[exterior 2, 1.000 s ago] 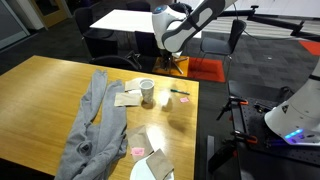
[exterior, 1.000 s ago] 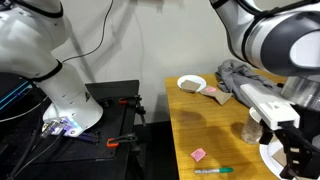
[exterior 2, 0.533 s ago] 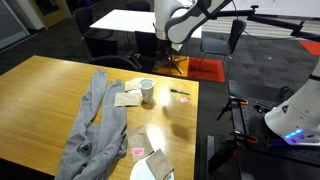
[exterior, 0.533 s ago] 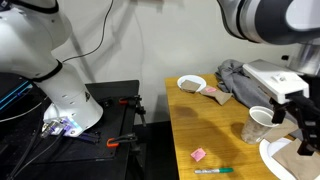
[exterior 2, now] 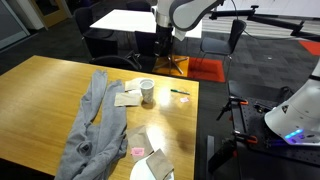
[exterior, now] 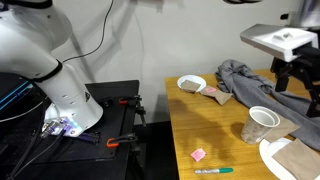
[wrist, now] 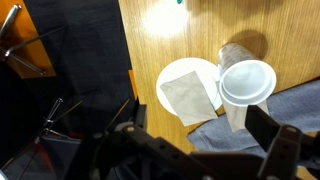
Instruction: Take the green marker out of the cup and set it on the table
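Note:
The green marker (exterior: 213,171) lies flat on the wooden table (exterior: 215,125) near its front edge, apart from the cup. In an exterior view it is a small green streak (exterior 2: 179,92), and in the wrist view only its tip (wrist: 182,2) shows at the top edge. The cup (exterior: 261,124) stands upright next to a white plate, and looks empty from above in the wrist view (wrist: 247,80). My gripper (exterior: 293,80) hangs open and empty, high above the cup. It also shows in an exterior view (exterior 2: 163,38) and in the wrist view (wrist: 200,135).
A white plate with a brown napkin (exterior: 290,158) sits beside the cup. A grey cloth (exterior: 245,80) lies behind it. A white bowl (exterior: 191,83) stands at the far corner. A pink scrap (exterior: 198,154) lies near the marker. A black bench (exterior: 110,110) adjoins the table.
My gripper has risen from beside the cup to well above it, still open. The marker, cup and plate have not moved.

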Robot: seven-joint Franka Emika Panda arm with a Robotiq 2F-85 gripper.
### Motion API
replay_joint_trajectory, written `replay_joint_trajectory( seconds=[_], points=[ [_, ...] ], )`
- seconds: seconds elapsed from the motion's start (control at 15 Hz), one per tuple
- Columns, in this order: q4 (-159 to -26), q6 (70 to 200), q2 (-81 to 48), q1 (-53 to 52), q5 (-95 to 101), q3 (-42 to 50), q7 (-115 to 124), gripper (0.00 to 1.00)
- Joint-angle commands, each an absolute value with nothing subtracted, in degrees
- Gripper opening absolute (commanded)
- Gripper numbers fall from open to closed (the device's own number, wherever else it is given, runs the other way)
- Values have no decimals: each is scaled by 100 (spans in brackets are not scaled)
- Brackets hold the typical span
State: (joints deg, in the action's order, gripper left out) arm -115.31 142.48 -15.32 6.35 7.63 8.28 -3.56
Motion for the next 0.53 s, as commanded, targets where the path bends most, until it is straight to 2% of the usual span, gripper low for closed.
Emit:
replay_joint_trajectory(
  seconds=[0.0, 0.47],
  points=[
    [-11866, 13958, -950, 814, 340, 609, -1137, 100],
    [-11695, 13655, -902, 726, 89, 537, -1669, 100]
  ],
)
